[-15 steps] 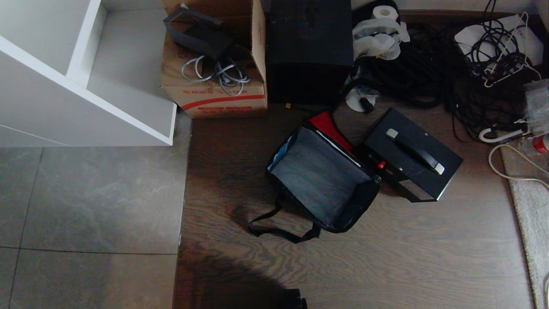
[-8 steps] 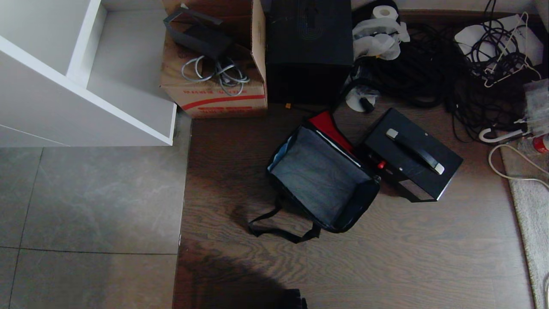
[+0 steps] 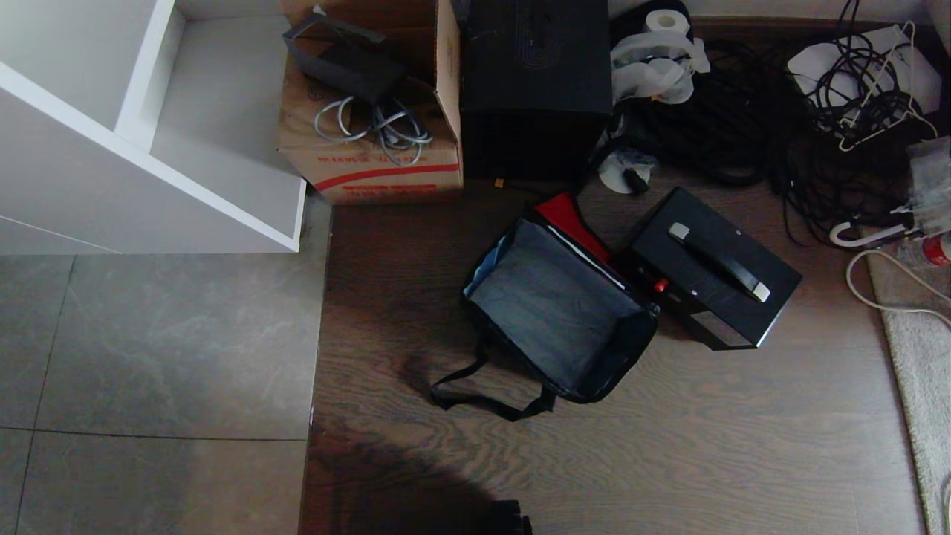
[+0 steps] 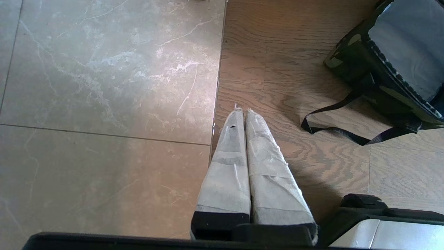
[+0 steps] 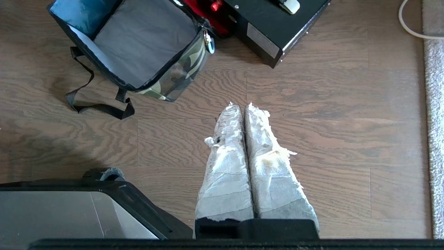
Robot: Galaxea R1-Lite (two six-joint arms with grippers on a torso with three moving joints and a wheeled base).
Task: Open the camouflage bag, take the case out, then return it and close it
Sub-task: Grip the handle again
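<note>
Camouflage bag [image 3: 557, 312] sat open on the wood floor [image 3: 669, 446], roughly mid-strip between the grey tile edge on one side and the pale rug [image 3: 917, 357] edge on the other. Grey lining was exposed and the inside looked empty; the red lid panel [image 3: 572, 219] was folded back on the far side, and the black strap [image 3: 483, 394] trailed loose on the boards toward the robot. So opening read as done.

Case [image 3: 713, 267] stood outside the bag, upright on the floor just beside the bag's side with the red panel, handle [image 3: 717, 261] on top, red spot [image 3: 659, 284] facing the bag. Whether case and bag actually touched, I couldn't tell; that gap was in shadow. Removal read as done too.

Left to do, by my judgement: lift the case back in, fold the lid over, close the bag. Nothing showed either step started.

Behind them, toward the wall: taller plain black box [image 3: 535, 82], cardboard carton [image 3: 371, 104] with cables, a heap of black cable [image 3: 750, 126].

Both arms were held up near the robot's base, well short of bag and case. Left gripper [image 4: 241, 111] hung over the seam between tile and wood, padded fingers pressed together, holding nothing. Right gripper [image 5: 240, 106] hung over bare wood near the bag's near corner, fingers likewise pressed together and empty.
</note>
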